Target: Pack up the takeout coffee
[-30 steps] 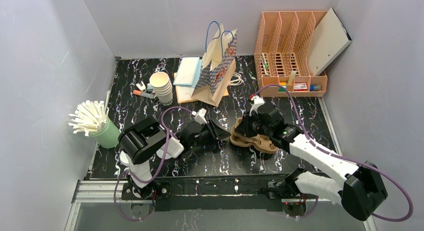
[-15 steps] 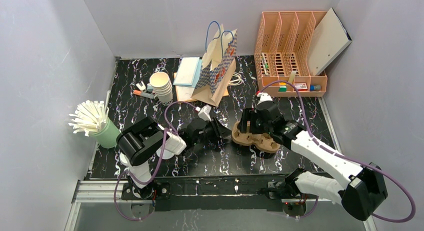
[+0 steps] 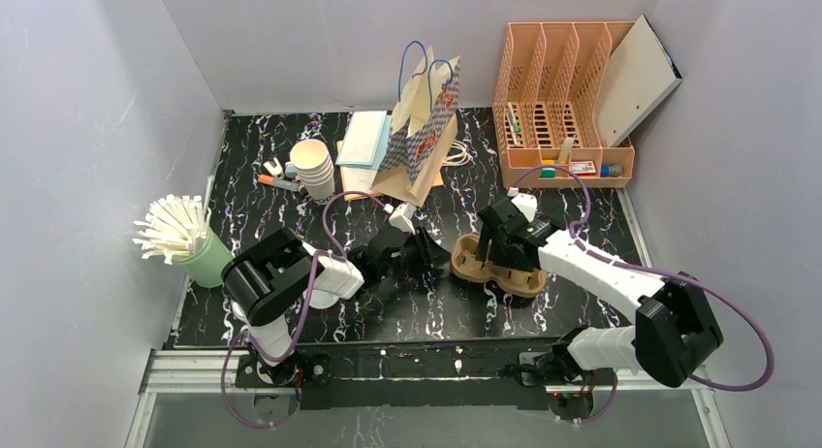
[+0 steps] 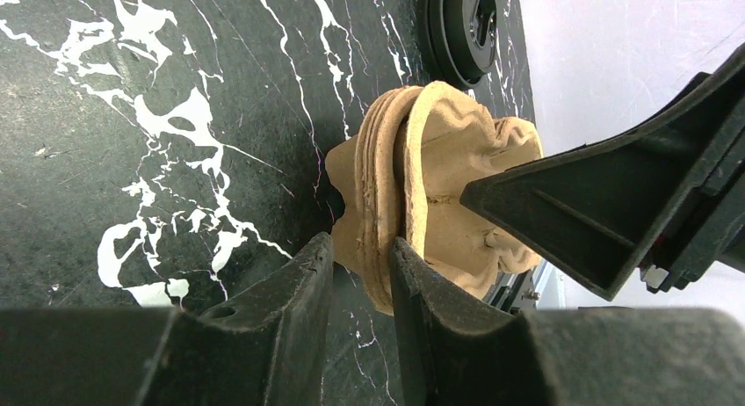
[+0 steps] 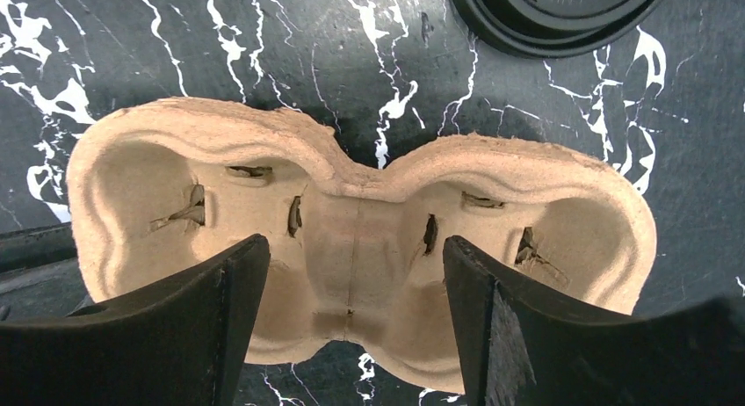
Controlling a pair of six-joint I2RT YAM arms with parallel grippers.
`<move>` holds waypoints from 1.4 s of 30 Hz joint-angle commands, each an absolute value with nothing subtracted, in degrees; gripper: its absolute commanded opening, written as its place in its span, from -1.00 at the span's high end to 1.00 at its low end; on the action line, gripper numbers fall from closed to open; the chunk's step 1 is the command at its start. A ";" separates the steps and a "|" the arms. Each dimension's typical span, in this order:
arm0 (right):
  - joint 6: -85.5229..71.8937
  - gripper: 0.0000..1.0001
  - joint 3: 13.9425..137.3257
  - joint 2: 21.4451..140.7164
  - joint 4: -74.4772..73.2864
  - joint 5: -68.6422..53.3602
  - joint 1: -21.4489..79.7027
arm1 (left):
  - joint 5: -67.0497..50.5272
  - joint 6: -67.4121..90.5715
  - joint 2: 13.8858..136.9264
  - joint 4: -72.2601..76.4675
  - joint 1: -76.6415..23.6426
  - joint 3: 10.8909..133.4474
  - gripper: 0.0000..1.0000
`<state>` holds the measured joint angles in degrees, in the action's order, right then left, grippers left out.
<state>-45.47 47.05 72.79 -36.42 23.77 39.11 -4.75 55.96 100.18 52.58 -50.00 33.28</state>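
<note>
Two-well pulp carrier mid-frame on the counter, black lid near it, apart. Upper center: paper bag upright, papers at its left. Cream cup stack left of those. Straw holder far left. Peach organizer upper right.

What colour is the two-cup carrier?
The carrier is plain tan pulp, no print; right wrist view shows it best.

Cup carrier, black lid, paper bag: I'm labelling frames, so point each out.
Cup carrier (image 5: 360, 235): right wrist view, bridge between its wells.
Black lid (image 5: 555, 10): right wrist view, flat face.
Paper bag (image 3: 425, 145): top external view, patterned side.
</note>
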 commanded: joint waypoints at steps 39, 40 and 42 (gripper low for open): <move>-53.85 0.02 54.92 55.25 -43.35 25.13 39.11 | 4.01 44.97 95.77 34.37 -52.38 39.63 0.42; -53.87 0.02 55.20 54.53 -43.27 25.32 39.11 | 4.04 44.83 95.58 34.15 -52.43 39.68 0.42; -53.50 0.03 55.56 53.17 -42.57 25.87 39.11 | 3.99 44.59 94.94 33.85 -52.38 39.66 0.41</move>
<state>-52.45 52.56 55.61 -43.81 22.96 39.07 1.50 46.87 97.65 37.95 -52.14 38.76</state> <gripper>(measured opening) 0.494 0.288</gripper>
